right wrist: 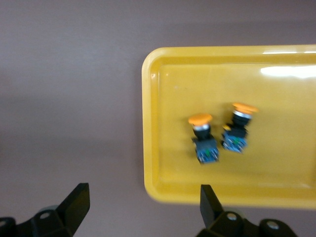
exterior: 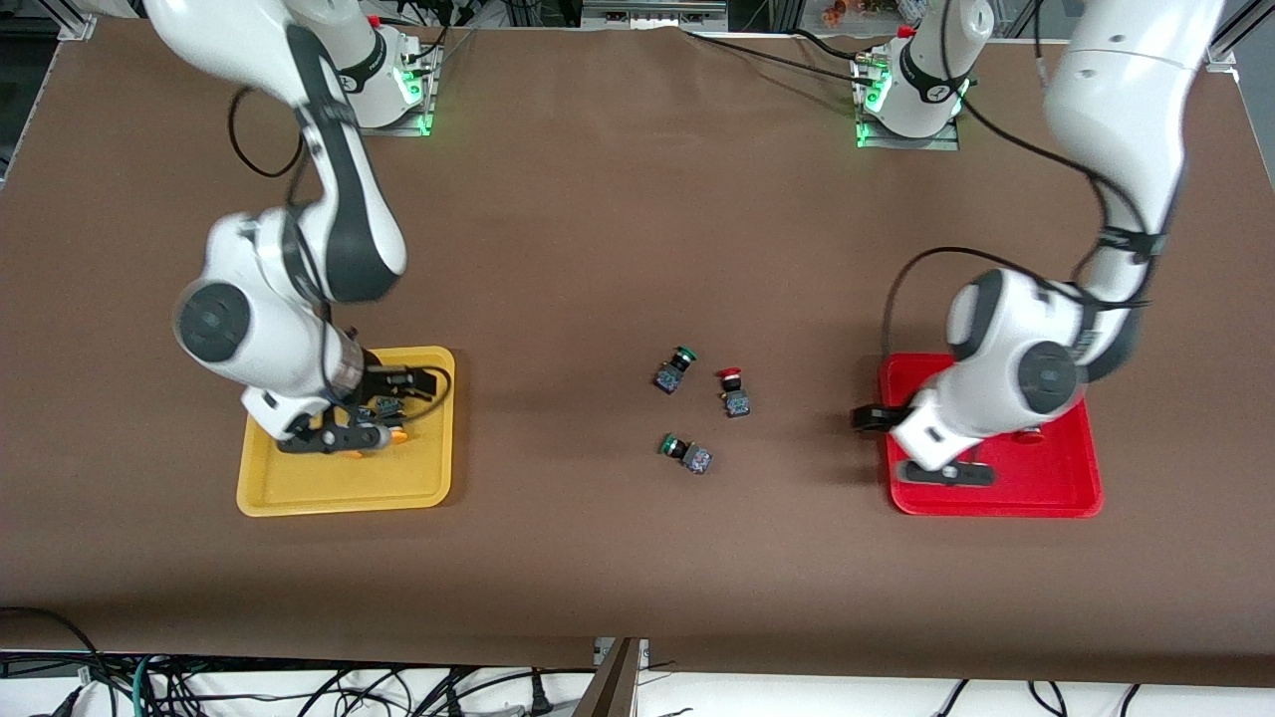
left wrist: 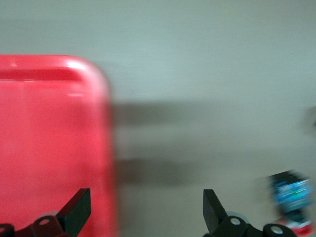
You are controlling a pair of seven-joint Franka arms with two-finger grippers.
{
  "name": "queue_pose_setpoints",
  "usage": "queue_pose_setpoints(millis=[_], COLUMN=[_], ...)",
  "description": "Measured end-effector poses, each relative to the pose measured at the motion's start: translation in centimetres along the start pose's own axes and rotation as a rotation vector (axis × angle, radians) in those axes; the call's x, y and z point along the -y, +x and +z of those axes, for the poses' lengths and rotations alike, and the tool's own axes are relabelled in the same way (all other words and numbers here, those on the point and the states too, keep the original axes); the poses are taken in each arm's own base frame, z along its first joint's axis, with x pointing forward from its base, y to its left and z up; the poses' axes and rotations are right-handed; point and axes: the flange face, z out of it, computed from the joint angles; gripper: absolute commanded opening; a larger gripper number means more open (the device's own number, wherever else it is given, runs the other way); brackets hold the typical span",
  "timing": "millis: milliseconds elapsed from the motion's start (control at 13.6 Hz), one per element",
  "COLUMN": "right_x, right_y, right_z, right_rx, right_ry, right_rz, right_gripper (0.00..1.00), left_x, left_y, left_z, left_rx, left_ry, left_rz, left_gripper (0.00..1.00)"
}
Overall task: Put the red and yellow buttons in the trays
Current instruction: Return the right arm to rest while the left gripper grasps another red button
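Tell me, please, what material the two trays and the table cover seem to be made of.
Yellow tray: probably moulded plastic, glossy; its rim and floor show bright highlights. Red tray: likely the same plastic, with a shiny rounded corner. Table cover: matte brown sheet, perhaps paper or fabric; it shows no glare.

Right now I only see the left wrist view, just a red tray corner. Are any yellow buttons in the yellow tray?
Observer: Yes, two yellow buttons lie side by side in the yellow tray.
Operator: My left end effector is open at the red tray rim. Is the other one holding something?
Observer: No. The right end effector is open above the yellow tray and holds nothing.
Operator: What is lying on the table?
Observer: One red button and two green buttons sit on the table between the trays.
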Motion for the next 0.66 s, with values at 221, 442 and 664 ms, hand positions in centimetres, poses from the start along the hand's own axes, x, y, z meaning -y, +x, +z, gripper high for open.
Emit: queue_pose_setpoints(millis=[221, 442, 664], right_x=[-2.2, -4.7, -7.5], right_y=[-4.9, -8.4, -8.8], right_z=[-11.1, -15.0, -15.0], right_rx=[-0.009, -0.017, -0.005], right_ry=[-0.022, -0.016, -0.011], right_rz=[-0.016, -0.010, 0.028], right_gripper=[0.99, 0.99, 0.99], left_x=[-9.4, -14.9, -15.6], left_y=[-2.9, -5.8, -6.5], left_z=[4.3, 6.2, 7.1], left_rx=[-0.013, -0.003, -0.022], left_ry=[-0.021, -0.004, 0.046], left_rz=[-0.093, -0.108, -0.111], left_gripper=[1.00, 1.00, 1.00])
